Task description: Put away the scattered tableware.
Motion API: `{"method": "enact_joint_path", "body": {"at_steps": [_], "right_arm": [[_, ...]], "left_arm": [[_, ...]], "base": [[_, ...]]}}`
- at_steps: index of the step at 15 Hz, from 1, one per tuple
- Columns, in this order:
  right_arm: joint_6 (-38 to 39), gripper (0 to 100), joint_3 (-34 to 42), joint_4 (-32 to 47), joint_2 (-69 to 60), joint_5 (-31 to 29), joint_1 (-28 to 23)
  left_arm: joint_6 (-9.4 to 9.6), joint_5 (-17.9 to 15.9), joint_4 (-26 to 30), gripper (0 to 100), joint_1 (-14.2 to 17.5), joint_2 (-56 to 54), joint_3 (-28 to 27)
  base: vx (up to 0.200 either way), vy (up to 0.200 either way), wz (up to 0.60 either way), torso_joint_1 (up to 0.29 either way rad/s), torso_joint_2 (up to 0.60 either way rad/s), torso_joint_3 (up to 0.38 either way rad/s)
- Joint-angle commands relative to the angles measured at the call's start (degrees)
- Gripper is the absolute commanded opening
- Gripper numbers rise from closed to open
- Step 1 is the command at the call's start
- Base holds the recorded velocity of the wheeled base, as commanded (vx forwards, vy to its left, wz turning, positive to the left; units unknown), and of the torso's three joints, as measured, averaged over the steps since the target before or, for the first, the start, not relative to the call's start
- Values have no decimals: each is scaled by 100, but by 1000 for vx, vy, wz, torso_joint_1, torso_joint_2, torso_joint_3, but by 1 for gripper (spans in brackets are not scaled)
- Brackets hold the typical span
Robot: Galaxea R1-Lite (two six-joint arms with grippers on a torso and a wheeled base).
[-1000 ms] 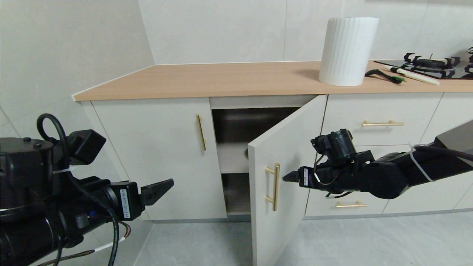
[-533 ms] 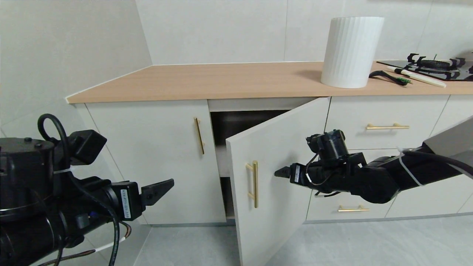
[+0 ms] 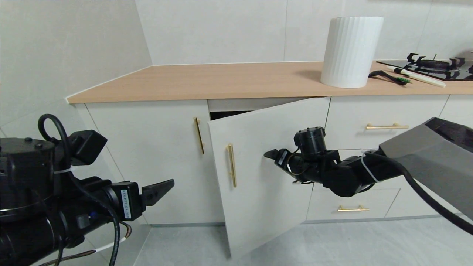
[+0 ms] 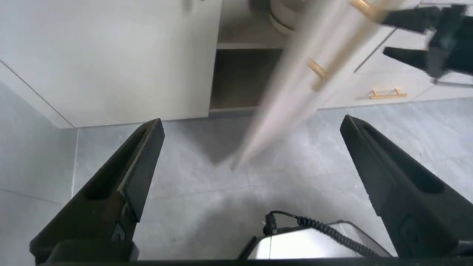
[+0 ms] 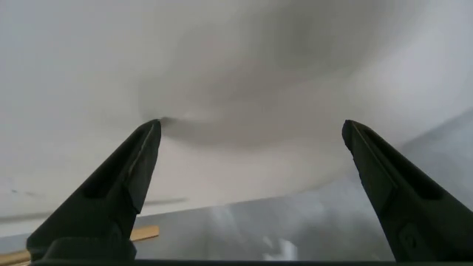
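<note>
We judge the step in hand to be shutting the cupboard. Its door point(image 3: 266, 192) stands nearly closed, with only a dark sliver of the opening point(image 3: 226, 115) showing at the top on the handle side. The right claw point(image 3: 271, 154) sits at the door's outer face, between the gold handle point(image 3: 231, 165) and the hinge edge. Its fingers are spread apart and grip nothing, and the tips touch the panel or very nearly so. The left claw point(image 3: 162, 186) hangs low and well off to the left, likewise spread wide and empty.

The tableware we can make out lies on the worktop point(image 3: 221, 79) at the far right. A black-handled utensil point(image 3: 388, 77) and a cream-handled one point(image 3: 421, 78) lie just beside a tall white ribbed container point(image 3: 351, 51), near the hob point(image 3: 436, 66). In the left wrist view a pale rounded thing sits on the shelf inside the cupboard, but it is too blurred for us to name.

The next move, as we read it, calls for a short, even push until the door sits flush with its neighbour. After that the claw must back straight off without catching the handle. If those two utensils also belong inside, the door will need opening again.
</note>
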Motion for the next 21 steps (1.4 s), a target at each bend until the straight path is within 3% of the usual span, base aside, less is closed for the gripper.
{"method": "enact_joint_path", "body": {"at_steps": [1,6,12,21], "right_arm": [[350,100,-513,1,483,-149,-101],[789,100,-1190,54,878,-246,-453],[807,100,-1981,397,1379,-817,-681],[815,100,-2183,441,1485,-1019,-813]], "left_arm": [[-6,1,-1,100,0,5,0],[-15,-8,-1,100,0,49,0],[-24,-8,-1,100,0,58,0],[-24,-8,-10,100,0,49,0]], "base": [[0,0,0,0,0,0],[0,0,0,0,0,0],[0,0,0,0,0,0],[0,0,0,0,0,0]]}}
